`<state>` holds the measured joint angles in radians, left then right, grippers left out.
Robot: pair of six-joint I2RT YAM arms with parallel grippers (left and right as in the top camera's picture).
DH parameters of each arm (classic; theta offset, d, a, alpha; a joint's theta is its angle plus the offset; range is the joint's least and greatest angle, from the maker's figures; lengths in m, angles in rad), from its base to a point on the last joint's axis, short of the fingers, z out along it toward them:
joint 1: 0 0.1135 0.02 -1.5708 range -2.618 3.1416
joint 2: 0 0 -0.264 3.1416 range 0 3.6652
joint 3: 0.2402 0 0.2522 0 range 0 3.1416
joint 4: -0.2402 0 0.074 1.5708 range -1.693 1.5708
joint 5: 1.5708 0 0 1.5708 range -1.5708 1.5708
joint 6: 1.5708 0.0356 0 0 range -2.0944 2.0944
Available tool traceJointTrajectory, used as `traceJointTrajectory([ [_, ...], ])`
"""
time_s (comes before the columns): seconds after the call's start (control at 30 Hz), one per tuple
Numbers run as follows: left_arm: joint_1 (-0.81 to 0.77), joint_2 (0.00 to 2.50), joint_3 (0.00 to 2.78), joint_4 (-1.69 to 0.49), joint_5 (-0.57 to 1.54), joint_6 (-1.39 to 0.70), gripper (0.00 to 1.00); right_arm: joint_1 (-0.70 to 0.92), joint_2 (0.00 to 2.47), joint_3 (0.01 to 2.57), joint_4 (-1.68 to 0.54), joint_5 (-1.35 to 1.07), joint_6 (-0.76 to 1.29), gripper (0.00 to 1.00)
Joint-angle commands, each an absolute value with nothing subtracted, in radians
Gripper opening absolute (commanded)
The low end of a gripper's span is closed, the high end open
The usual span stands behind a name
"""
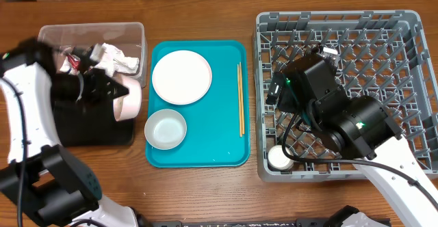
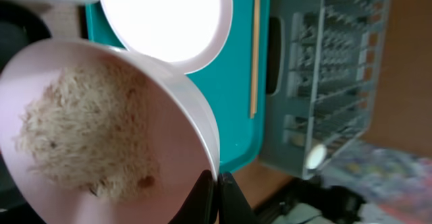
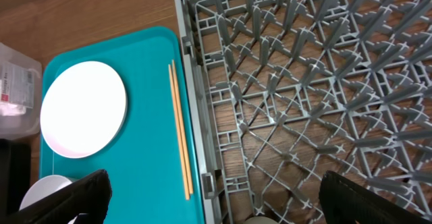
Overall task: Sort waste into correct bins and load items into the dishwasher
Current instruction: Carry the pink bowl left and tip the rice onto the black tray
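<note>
On your wooden worktop (image 1: 205,193), the cup (image 1: 279,158) sits in the rack's (image 1: 410,18) near corner; your right gripper (image 3: 216,200) hangs spread, empty. Your left gripper (image 2: 217,183) pinches a tilted bowl (image 2: 179,109) of rice (image 2: 81,136) over the black tray (image 1: 89,132). Second bowl (image 1: 165,128), plate (image 1: 181,76), chopsticks (image 1: 240,97) await loading; wrapper (image 1: 68,63) and napkin (image 1: 113,57) lie in the far tub (image 1: 89,29).

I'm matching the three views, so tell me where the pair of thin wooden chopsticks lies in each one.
Overhead: the pair of thin wooden chopsticks lies lengthwise near the right edge of the flat teal tray, mid-picture.
Left wrist: chopsticks upper middle, running top to bottom.
Right wrist: chopsticks left of centre, running top to bottom.
Shared landmark: the white round plate, just left of them in every view.
</note>
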<state>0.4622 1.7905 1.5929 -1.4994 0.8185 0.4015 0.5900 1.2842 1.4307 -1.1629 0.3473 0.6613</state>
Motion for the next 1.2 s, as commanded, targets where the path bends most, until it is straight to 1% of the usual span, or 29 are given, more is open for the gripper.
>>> traceJointTrajectory([
  [0.0, 0.586, 1.763, 1.456, -1.438, 1.077, 0.542, 0.04, 0.594, 1.286, 1.454, -1.155, 0.347, 0.657, 1.0],
  [0.1, 0.708, 1.763, 1.325, -1.315, 1.183, 0.507, 0.04, 0.594, 1.286, 1.454, -1.146, 0.331, 0.657, 1.0],
  [0.2, 0.814, 1.764, 1.225, -1.166, 1.312, 0.417, 0.04, 0.594, 1.286, 1.454, -1.145, 0.328, 0.657, 1.0],
  [0.3, 0.867, 1.765, 1.189, -1.092, 1.394, 0.364, 0.04, 0.594, 1.286, 1.454, -1.145, 0.328, 0.657, 1.0],
  [0.4, 0.905, 1.766, 1.183, -1.08, 1.504, 0.358, 0.04, 0.594, 1.286, 1.454, -1.145, 0.327, 0.657, 1.0],
  [0.43, 0.913, 1.766, 1.183, -1.077, 1.555, 0.332, 0.04, 0.594, 1.286, 1.454, -1.145, 0.328, 0.657, 1.0],
  [0.47, 0.918, 1.766, 1.184, -1.067, 1.581, 0.253, 0.04, 0.594, 1.286, 1.454, -1.142, 0.328, 0.657, 1.0],
  [0.53, 0.919, 1.766, 1.185, -1.049, 1.582, 0.179, 0.04, 0.594, 1.286, 1.454, -1.134, 0.328, 0.657, 1.0],
  [0.77, 0.923, 1.766, 1.185, -1.015, 1.581, 0.117, 0.04, 0.594, 1.286, 1.454, -1.134, 0.328, 0.656, 1.0],
  [0.9, 0.923, 1.766, 1.185, -0.957, 1.581, 0.088, 0.04, 0.594, 1.286, 1.454, -1.135, 0.328, 0.653, 1.0],
  [0.93, 0.923, 1.766, 1.185, -0.921, 1.581, 0.047, 0.04, 0.594, 1.286, 1.454, -1.135, 0.328, 0.653, 1.0],
  [1.03, 0.921, 1.765, 1.185, -0.92, 1.582, -0.002, 0.04, 0.594, 1.286, 1.454, -1.135, 0.328, 0.653, 1.0],
  [1.17, 0.87, 1.742, 1.192, -0.942, 1.575, 0.046, 0.04, 0.594, 1.286, 1.454, -1.135, 0.328, 0.653, 1.0],
])
